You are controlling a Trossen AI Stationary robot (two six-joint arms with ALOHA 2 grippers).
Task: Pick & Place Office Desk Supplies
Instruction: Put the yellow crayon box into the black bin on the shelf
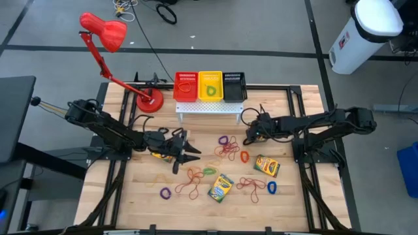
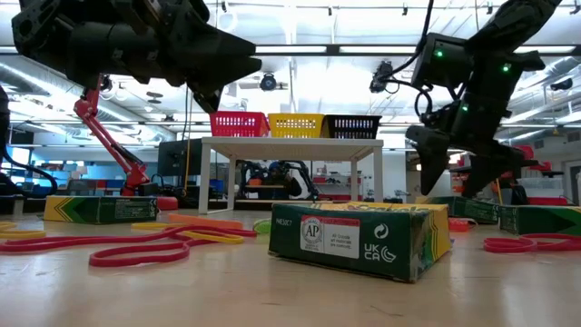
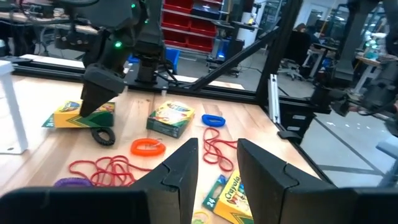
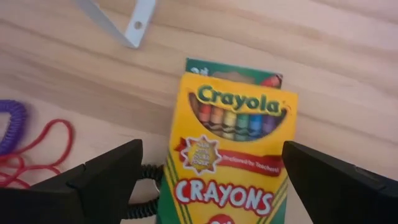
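You are working over a pale wooden table (image 1: 307, 196), with a grey floor around it.

Risks, from left to right:
- **Left gripper:** The left gripper (image 1: 186, 151) hovers well above the table with only a narrow gap between its fingers and nothing held. A crayon box (image 3: 227, 193) lies just ahead of it among red rubber bands (image 1: 192, 179). If you send it down as it is, that gap looks too tight for a box. A fingertip could also drag a band along.
- **Right gripper:** The right gripper (image 1: 251, 134) stands spread wide above another crayon box (image 4: 233, 155), which lies flat between its fingers and is not yet touched. A dark coiled band (image 4: 146, 171) sits just beside that box, by one finger. Closing could pinch the band in too, or skew the box so that it slips. The foot of the white rack (image 4: 134, 18) is near, so a careless lift may clip it.

At the back, a red lamp (image 1: 104, 32) leans over the left corner. The white rack (image 1: 209, 108) carries a red basket (image 1: 185, 85), a yellow basket (image 1: 210, 85) and a black basket (image 1: 234, 85). Two more boxes and loose bands lie mid-table. Beyond is a bright open workshop with ceiling lights.
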